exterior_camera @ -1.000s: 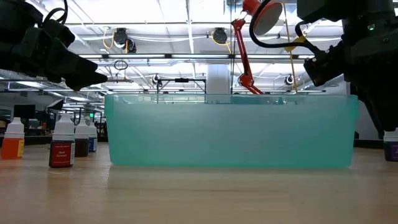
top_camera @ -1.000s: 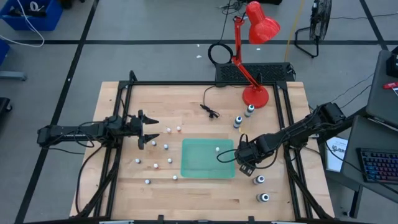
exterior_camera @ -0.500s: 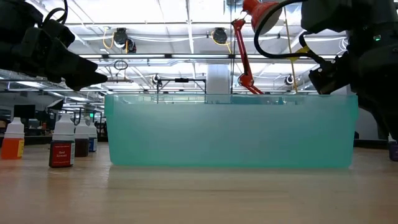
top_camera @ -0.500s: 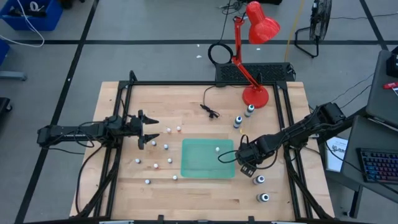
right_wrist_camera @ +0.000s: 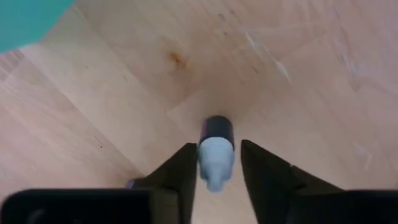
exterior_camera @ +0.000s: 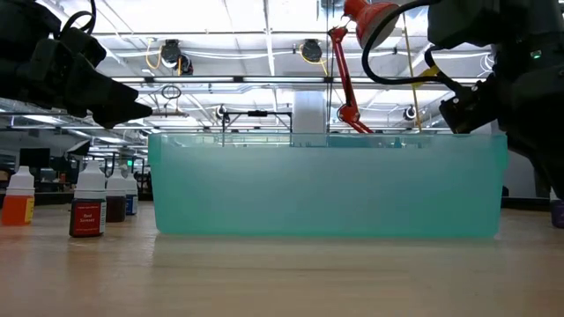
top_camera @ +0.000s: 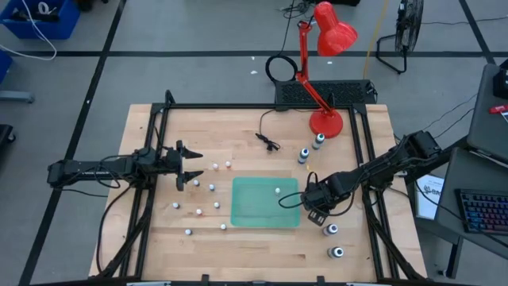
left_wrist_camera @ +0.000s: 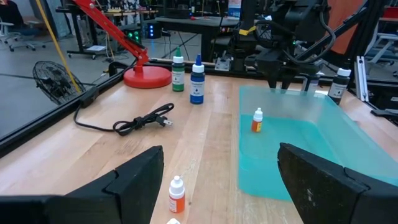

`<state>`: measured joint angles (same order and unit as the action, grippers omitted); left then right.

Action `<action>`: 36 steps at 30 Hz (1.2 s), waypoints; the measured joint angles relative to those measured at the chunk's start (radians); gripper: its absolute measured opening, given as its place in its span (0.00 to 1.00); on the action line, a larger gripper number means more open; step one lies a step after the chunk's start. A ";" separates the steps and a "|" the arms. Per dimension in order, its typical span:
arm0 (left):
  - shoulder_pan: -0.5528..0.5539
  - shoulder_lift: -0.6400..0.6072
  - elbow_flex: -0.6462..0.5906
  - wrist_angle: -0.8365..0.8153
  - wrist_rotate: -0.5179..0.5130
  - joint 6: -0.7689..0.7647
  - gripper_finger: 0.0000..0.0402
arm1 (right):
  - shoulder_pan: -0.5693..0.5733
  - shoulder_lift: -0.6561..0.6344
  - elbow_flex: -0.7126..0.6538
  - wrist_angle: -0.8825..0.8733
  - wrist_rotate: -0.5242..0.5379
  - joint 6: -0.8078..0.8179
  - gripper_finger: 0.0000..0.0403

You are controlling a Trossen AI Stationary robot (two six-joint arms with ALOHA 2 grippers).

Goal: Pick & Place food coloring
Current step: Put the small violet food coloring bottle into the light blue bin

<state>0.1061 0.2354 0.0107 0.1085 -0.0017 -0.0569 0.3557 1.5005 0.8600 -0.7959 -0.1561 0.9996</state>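
My right gripper hangs just off the right edge of the green tray, fingers pointing down. It is closing, and in the right wrist view its fingers stand close on either side of the white cap of a larger dark-bodied bottle standing upright on the table. I cannot tell whether they touch it. My left gripper hovers open above the small white-capped bottles left of the tray. One small bottle stands inside the tray.
Another larger bottle stands near the table's near right corner. Two more stand by the base of the red lamp. A black cable lies on the far half of the table. The tray wall fills the low view.
My right gripper has come down toward the table beside the tray's right edge, lowering around the larger bottle there, which it now mostly hides in the low view. The left arm has kept still.
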 joint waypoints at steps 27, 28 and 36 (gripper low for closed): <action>0.000 0.000 0.000 0.000 0.000 0.000 0.77 | -0.094 -0.010 0.497 -0.264 0.364 -0.432 0.12; 0.000 0.000 0.000 0.000 0.000 0.000 0.77 | -0.109 0.018 0.522 -0.281 0.344 -0.458 0.12; 0.000 0.000 0.000 0.000 0.000 0.000 0.77 | -0.185 0.229 0.599 -0.254 0.219 -0.676 0.12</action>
<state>0.1062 0.2356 0.0106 0.1084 -0.0017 -0.0570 0.1707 1.7299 1.4593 -1.0504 0.0629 0.3231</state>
